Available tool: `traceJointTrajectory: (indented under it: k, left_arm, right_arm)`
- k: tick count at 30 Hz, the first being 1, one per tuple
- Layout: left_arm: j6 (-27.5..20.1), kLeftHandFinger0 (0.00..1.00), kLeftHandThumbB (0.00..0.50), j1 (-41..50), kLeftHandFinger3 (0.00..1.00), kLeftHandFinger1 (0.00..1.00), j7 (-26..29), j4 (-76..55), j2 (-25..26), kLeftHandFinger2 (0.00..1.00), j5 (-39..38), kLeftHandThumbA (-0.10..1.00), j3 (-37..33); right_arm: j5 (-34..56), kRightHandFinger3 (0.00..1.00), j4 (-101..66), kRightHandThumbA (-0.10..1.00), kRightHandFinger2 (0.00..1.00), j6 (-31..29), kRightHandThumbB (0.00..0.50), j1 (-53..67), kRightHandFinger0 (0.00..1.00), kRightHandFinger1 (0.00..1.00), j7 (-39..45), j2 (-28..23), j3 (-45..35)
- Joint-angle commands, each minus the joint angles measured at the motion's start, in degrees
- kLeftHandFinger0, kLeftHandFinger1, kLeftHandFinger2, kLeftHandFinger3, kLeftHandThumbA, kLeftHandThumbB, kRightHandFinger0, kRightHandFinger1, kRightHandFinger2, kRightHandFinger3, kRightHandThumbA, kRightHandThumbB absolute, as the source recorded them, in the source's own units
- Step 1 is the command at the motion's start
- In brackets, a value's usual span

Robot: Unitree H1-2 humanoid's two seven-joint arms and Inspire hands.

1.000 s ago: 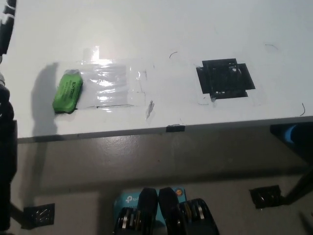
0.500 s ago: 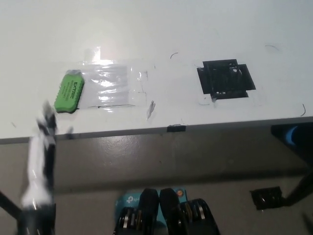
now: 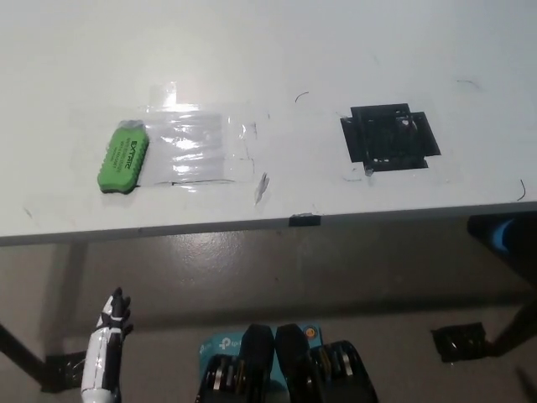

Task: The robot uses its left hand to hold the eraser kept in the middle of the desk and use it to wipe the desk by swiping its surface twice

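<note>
A: Beside the clear tape patch [image 3: 197, 147], touching its left edge, the green eraser [image 3: 123, 159] lies flat on the white tabletop [image 3: 252, 50], with nothing holding it.

B: Why there?

A: I'd judge the tape marks its spot. It sits well left of the black tape square [image 3: 390, 137], within reach of the left side.

B: How does it look?

A: A rounded green block with dark lettering along its top and a paler end pointing away from the robot.

B: And the left hand [image 3: 106, 348]?

A: Low, below the tabletop's front edge and well apart from the eraser, holding nothing. Its fingers are open. That fits a reach about to start or wiping already done.

B: The right hand?

A: Out of sight.
</note>
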Motion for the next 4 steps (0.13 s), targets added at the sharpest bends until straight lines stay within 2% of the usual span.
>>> traceJointTrajectory:
  k: [1,4]
  left_arm:
    - [-2.5,1.00,0.156,-2.2,1.00,1.00,0.3,0.2,0.2,1.00,-1.9,1.00,0.4]
    - [-2.7,1.00,0.166,-2.4,1.00,1.00,0.3,0.6,0.2,1.00,-1.7,1.00,0.2]
  right_arm:
    - [0.5,1.00,-1.0,1.00,1.00,-2.3,0.040,-0.1,1.00,1.00,1.1,-0.4,0.4]
    - [-0.1,1.00,-0.8,1.00,1.00,-2.3,0.037,0.1,1.00,1.00,0.9,-0.5,0.7]
